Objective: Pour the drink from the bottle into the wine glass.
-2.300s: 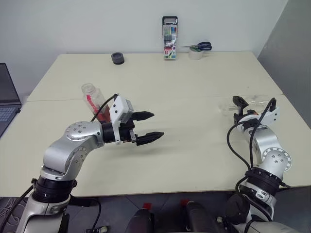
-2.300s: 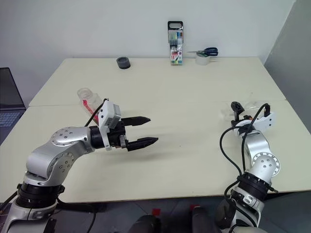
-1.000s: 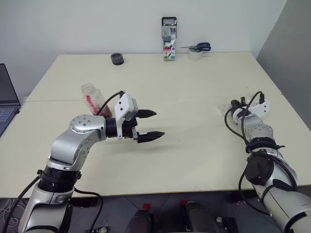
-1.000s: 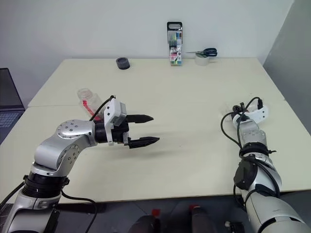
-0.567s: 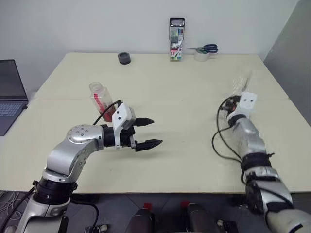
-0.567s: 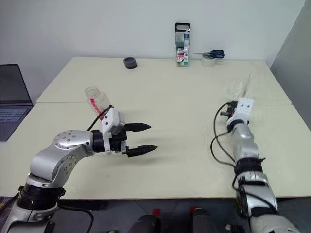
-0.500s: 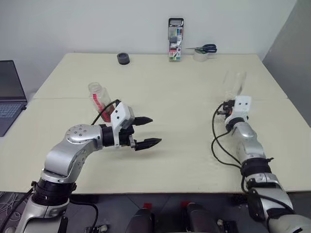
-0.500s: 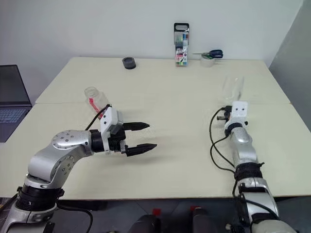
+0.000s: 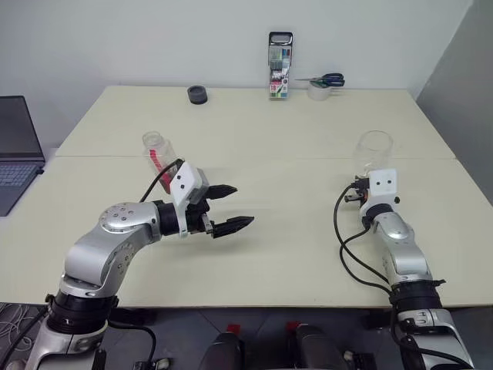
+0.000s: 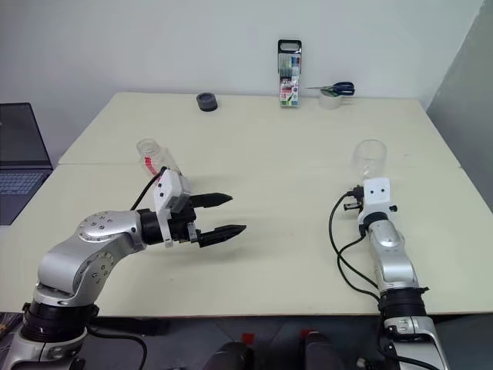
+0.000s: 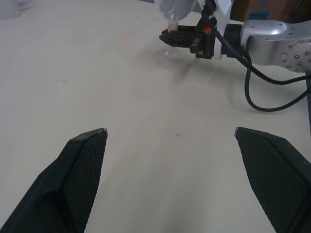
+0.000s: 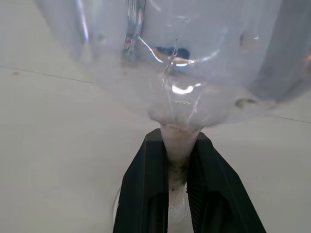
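- Hovering over the table (image 9: 308, 231), the left gripper (image 9: 226, 206) spreads its fingers wide, holding nothing.
- The right gripper (image 12: 177, 182) pinches the upright glass (image 9: 373, 150) by its stem.
- The bottle (image 9: 159, 152) stands behind the left gripper.

The wine glass (image 9: 374, 148), lying tipped on its side a couple of seconds ago, now stands upright on the counter (image 9: 308, 231) (bowl up, foot down). The right end effector (image 12: 178, 160), clamped on the stem, has rolled level and drawn back toward the robot. The left end effector (image 9: 225, 208) has dropped slightly.
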### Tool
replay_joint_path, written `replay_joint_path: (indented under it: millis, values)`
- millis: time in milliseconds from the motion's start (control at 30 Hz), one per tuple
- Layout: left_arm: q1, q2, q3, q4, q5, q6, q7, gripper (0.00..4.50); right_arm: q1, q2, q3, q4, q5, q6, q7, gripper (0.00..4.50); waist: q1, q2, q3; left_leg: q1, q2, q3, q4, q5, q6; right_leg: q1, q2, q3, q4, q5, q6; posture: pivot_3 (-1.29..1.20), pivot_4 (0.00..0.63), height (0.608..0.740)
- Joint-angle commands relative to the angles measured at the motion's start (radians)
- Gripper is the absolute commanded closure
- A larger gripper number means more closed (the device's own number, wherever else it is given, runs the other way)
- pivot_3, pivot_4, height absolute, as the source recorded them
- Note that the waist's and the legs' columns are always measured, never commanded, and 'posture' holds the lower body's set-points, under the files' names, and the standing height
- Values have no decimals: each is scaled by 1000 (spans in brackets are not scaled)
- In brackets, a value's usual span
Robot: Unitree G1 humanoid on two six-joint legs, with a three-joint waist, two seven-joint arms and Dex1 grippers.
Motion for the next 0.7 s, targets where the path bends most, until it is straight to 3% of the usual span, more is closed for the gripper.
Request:
replay_joint_path:
  millis: [33, 300, 467, 700]
  values:
    - [10, 7, 45, -44, -4, -22, 22, 0, -33, 51, 25, 108, 38, 69, 86, 4242, -5, -1, 0, 1, 0, 0, 0, 0, 0, 0, 0, 0, 0, 0, 0, 0, 150, 740]
    - [174, -3, 175, -189, -21, 22, 168, 0, -368, 224, 46, 411, 29, -141, 189, 4242, -70, 1, 2, 11, 14, 16, -6, -2, 2, -3, 10, 12, 4, 2, -5, 0, 150, 740]
    - [284, -52, 281, -297, -29, 56, 310, 0, -555, 311, 57, 661, 5, -301, 233, 4242, -61, 4, 5, 8, 18, 20, -8, -2, 2, -10, 15, 20, 6, 4, -8, 0, 150, 740]
    - [434, -164, 358, -455, -23, 79, 506, 0, -679, 384, 85, 891, -45, -436, 258, 4242, -36, 4, 5, 4, 14, 22, -5, -4, -2, -11, 12, 22, 2, 4, -7, 0, 150, 740]
